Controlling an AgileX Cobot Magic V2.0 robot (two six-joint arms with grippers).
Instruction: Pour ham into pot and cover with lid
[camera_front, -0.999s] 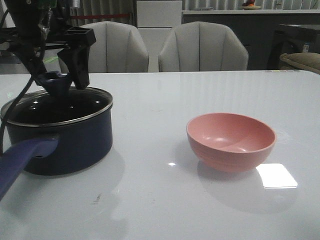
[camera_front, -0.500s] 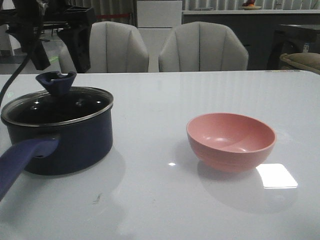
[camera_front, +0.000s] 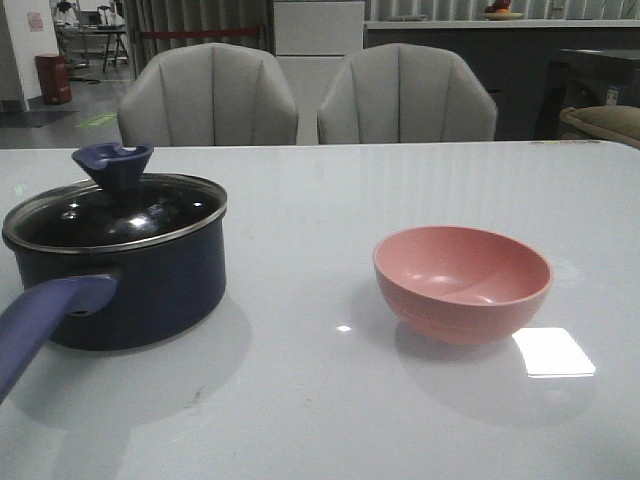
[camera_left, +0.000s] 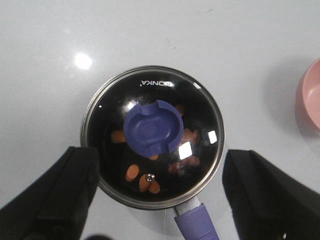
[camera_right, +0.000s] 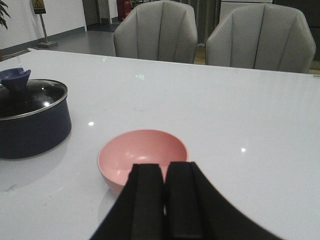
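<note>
The task looks finished — the wide dark navy saucepan (camera_front: 125, 280), long purple-blue handle reaching toward seven o'clock, stands at the left of the glossy white worktop (camera_front: 330, 400); the round glass lid with steel rim and flared blue knob (camera_front: 115, 205) sits flush on it; through the glass the thin orange ham slices (camera_left: 145, 182) lie on the black floor. The left pincer (camera_left: 160, 200) hangs directly above, fingers spread wide and empty, touching nothing; the likely next move is simply to draw clear. At about three o'clock from the pot, well apart, rests the smooth pink round bowl (camera_front: 462, 282), empty; the right pincer (camera_right: 164, 210) hovers near it, fingers pressed together — holding nothing.
</note>
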